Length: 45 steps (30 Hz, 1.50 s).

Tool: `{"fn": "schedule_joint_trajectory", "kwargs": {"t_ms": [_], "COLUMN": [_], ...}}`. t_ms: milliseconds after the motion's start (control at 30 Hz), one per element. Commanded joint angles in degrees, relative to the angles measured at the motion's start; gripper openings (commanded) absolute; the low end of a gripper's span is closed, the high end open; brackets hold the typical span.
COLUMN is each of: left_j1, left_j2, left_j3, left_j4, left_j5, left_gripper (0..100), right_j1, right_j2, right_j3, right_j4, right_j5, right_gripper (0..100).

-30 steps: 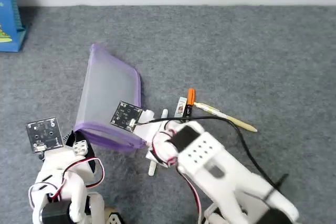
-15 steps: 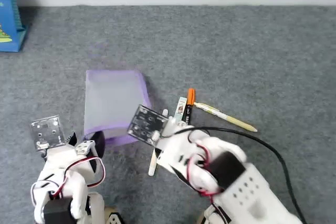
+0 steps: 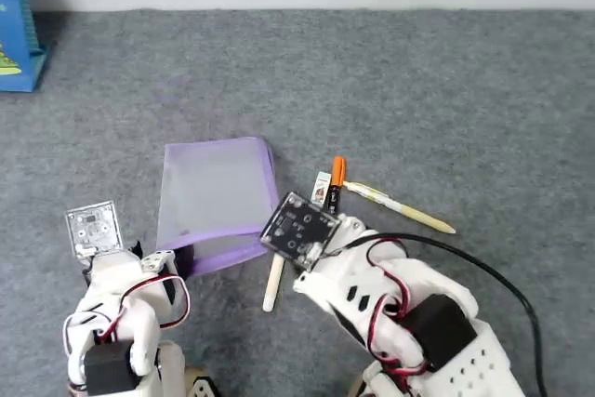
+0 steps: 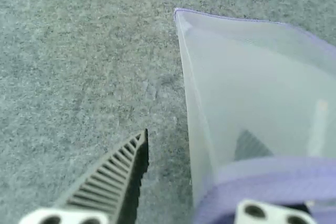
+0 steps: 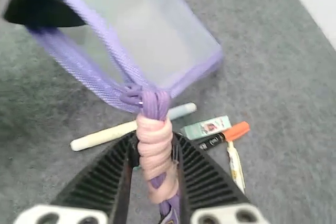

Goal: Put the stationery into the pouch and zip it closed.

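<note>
As viewed from above, note the translucent purple pouch (image 3: 218, 197) on the grey carpet (image 3: 446, 90) just ahead of the two arms, zipper end held up off it, turned toward them and apparently partly open. Note the right gripper (image 5: 154, 141) closed tight on the pink-and-purple zipper pull (image 5: 154, 161) at one corner of that mouth, jaws nearly together with only the cord between. Note the left gripper (image 4: 194, 140) at the opposite corner, spread wide and pinching nothing: one serrated finger (image 4: 113, 182) over bare carpet, the other seen dimly through the mesh wall, thus straddling the pouch's side edge rather than gripping it. Find all the stationery outside the pouch, on the right arm's side: a cream marker (image 3: 272, 284) just beside the held corner, long axis roughly parallel to the pouch's near side edge and so pointing along the pouch's depth; farther from the arms, a green-labelled tube (image 3: 321, 190), an orange-capped marker (image 3: 336, 178) and a slim cream pen (image 3: 400, 205), clustered near one another, the pen lying farthest out. Judged from this layout: loading not yet begun; cream marker the nearest candidate, needing a sideways shift to the mouth, then a push end-first along its own axis; right arm nearer to every item but occupied with the pull; left arm cut off from them by the pouch itself.
</note>
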Motion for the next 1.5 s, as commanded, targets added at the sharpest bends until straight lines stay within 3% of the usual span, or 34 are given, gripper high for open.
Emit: {"fn": "schedule_joint_trajectory", "kwargs": {"t_ms": [0, 200, 600, 833, 933, 1033, 1267, 1467], "left_j1": [0.0, 0.0, 0.26, -0.09, -0.09, -0.09, -0.09, -0.09], "left_j2": [-0.44, -0.44, -0.44, -0.44, -0.44, -0.44, -0.53, -0.53], "left_j3": [-0.66, -2.68, -6.02, -6.02, -6.02, -6.02, -6.46, -9.54], "left_j4": [-1.41, -0.7, 0.79, 0.88, 0.88, 0.88, 0.7, 1.05], "left_j5": [0.18, -4.57, -6.68, -6.24, -5.36, -5.45, -5.54, -5.27], "left_gripper": [23, 12, 12, 31, 33, 28, 3, 1], "right_j1": [1.63, 2.68, 6.2, 6.29, 6.37, 7.78, 9.71, 9.71], "right_j2": [-1.19, -0.92, -0.75, -0.75, -0.75, -0.75, -1.19, -1.27], "right_j3": [-4.4, -4.31, -4.13, -4.13, -4.13, -4.13, -4.13, -4.13], "right_j4": [0.04, 0.04, -0.4, -0.84, -0.75, -0.75, -0.66, 0.22], "right_j5": [-0.35, -0.26, -0.18, -0.09, -0.09, -0.09, 0.88, 0.53], "right_gripper": [0.9, 0.9, 0.9, 0.9, 0.9, 0.9, 0.9, 1.2]}}
